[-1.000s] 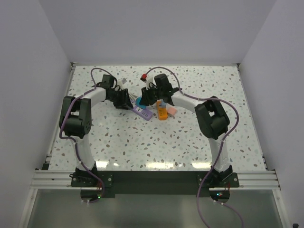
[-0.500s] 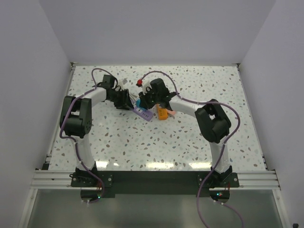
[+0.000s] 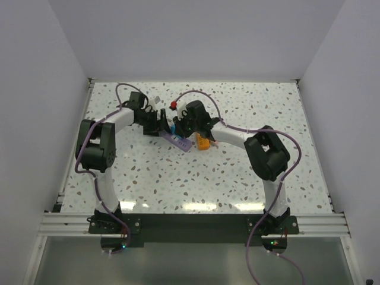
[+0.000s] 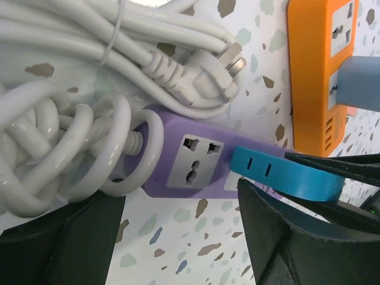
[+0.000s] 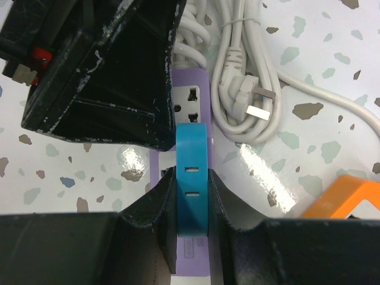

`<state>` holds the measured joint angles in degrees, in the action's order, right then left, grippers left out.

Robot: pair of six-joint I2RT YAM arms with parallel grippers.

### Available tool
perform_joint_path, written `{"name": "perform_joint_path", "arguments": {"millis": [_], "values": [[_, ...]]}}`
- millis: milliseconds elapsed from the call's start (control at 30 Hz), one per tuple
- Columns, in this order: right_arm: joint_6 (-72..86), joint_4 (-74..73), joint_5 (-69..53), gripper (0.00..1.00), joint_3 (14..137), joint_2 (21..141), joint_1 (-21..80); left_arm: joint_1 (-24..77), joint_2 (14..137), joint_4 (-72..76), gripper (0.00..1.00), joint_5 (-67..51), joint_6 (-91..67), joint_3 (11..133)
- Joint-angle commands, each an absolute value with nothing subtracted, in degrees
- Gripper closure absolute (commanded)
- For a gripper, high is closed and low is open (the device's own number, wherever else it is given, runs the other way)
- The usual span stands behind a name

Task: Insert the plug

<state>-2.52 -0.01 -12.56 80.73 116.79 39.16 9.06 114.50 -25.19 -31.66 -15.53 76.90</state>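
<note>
A purple power strip [image 3: 179, 141] [image 4: 190, 160] [image 5: 191, 98] lies flat at the table's middle back. A blue plug [image 4: 279, 175] [image 5: 192, 178] [image 3: 173, 127] sits on the strip's top face, just past its end socket, which shows bare. How deep its pins sit is hidden. My right gripper [image 5: 192, 184] [image 3: 181, 126] is shut on the blue plug, one finger pressed on each side. My left gripper [image 4: 178, 205] [image 3: 161, 126] stands open at the strip's cable end, with one finger [image 4: 279, 231] next to the plug.
A bundled white cable [image 4: 71, 142] with a loose white plug [image 4: 215, 70] [image 5: 246, 95] lies beside the purple strip. An orange power strip [image 4: 317, 77] [image 5: 341, 199] [image 3: 203, 142] with a grey-blue adapter in it lies close on the right.
My left gripper has opened and let go of the purple strip. My right arm has turned a little, keeping the blue plug at the strip.
</note>
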Motion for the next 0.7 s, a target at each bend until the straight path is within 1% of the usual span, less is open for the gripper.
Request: {"name": "perform_joint_path", "arguments": {"millis": [0,33,133,433,667], "values": [[-0.5,-11.7,-8.8,1.0,81.2,117.9,38.9,9.2,112.5,-27.0,0.15,-30.0,-15.1,80.1],[-0.4,-11.6,-8.7,1.0,81.9,117.9,38.9,9.1,111.8,-27.3,0.12,-29.5,-15.1,80.6],[2.1,-11.3,-7.6,1.0,84.4,118.7,38.9,8.7,109.0,-28.1,0.1,-29.0,-15.3,80.3],[4.0,-10.4,-4.5,1.0,90.1,122.0,39.7,6.1,101.0,-30.3,0.09,-23.7,-16.5,75.0],[3.8,-9.3,-6.5,1.0,91.5,123.0,40.8,4.5,98.0,-31.4,0.09,-23.2,-17.1,76.6]]}}
